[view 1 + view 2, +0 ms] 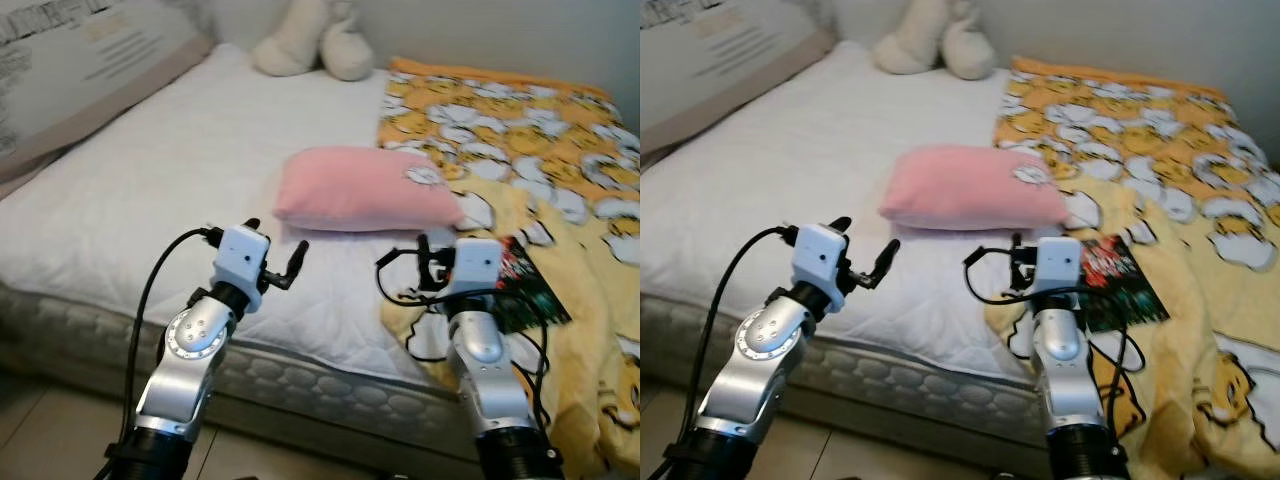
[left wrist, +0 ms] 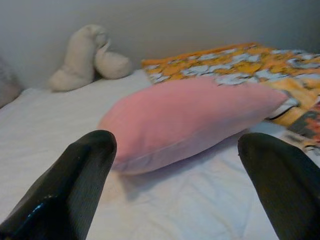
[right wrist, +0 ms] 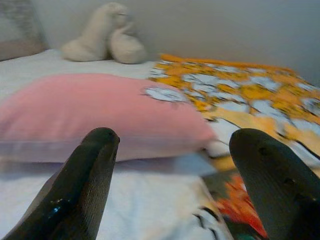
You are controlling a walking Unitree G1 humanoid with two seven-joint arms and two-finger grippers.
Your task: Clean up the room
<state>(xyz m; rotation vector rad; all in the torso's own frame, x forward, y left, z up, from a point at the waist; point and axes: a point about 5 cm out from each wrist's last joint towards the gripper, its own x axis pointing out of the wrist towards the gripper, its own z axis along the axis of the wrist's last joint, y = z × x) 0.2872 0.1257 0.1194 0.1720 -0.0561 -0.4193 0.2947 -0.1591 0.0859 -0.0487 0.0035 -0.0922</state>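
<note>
A pink pillow (image 1: 365, 190) lies across the middle of the white bed (image 1: 150, 180), its right end resting on a yellow cartoon-print blanket (image 1: 520, 130). My left gripper (image 1: 275, 245) hovers open over the sheet, just in front of the pillow's left end. My right gripper (image 1: 435, 255) is open too, in front of the pillow's right end and above the blanket's edge. Both wrist views look between wide-apart black fingers (image 2: 75, 180) at the pillow (image 3: 100, 110), and nothing is held. A dark red and green book (image 1: 525, 285) lies on the blanket beside my right wrist.
A cream plush toy (image 1: 310, 40) sits against the wall at the head of the bed. A large printed grey pillow (image 1: 80, 70) leans at the far left. The mattress edge (image 1: 300, 380) runs below my arms, with tiled floor (image 1: 40, 430) beneath.
</note>
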